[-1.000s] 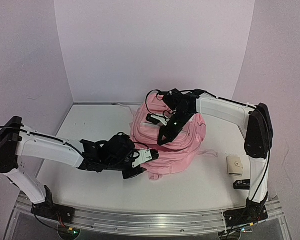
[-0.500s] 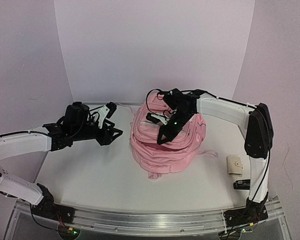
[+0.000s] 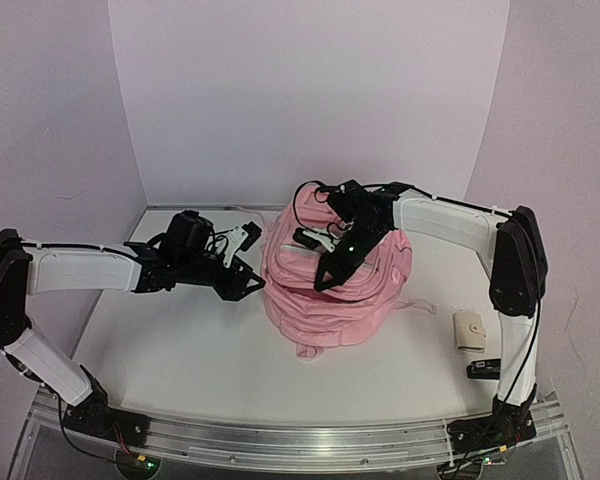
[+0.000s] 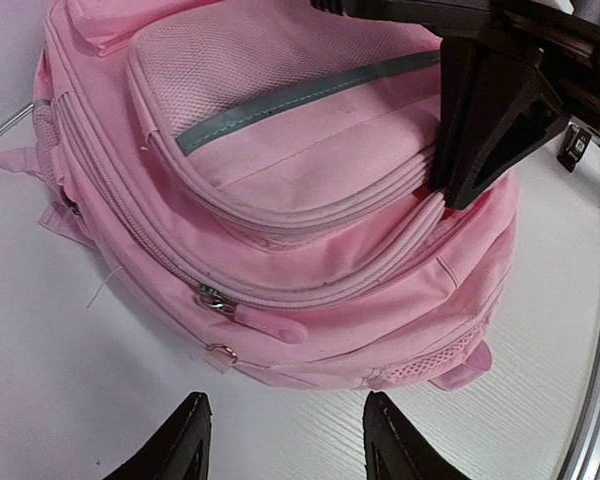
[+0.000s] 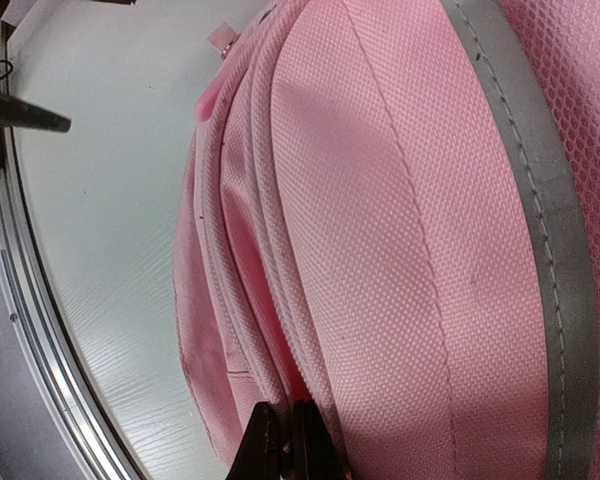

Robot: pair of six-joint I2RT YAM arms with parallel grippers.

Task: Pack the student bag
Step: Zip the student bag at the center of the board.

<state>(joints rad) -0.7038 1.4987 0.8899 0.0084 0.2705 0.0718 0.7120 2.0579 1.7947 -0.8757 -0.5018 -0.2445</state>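
The student bag [image 3: 330, 290], a big soft pink backpack, lies in the middle of the table. My left gripper [image 3: 250, 278] hovers just off its left side, open, with only bare table between the black fingertips [image 4: 190, 440]. In the left wrist view the student bag [image 4: 310, 200] shows a grey stripe and a metal zip slider [image 4: 215, 298]. My right gripper [image 3: 325, 275] holds the edge of the bag's opening. The right wrist view shows that gripper [image 5: 288, 435] shut on a fold of the student bag [image 5: 400, 220] beside a zip seam.
A small beige wallet [image 3: 470, 328] and a small black object [image 3: 483, 369] lie at the right, near the right arm's base. Lilac walls close in the back and both sides. A metal rail [image 3: 310, 445] runs along the near edge.
The left gripper left the bag's front left corner, swung out to the back left, then came back close to the bag's left side. The bag's front edge slumped. The right gripper stayed put.
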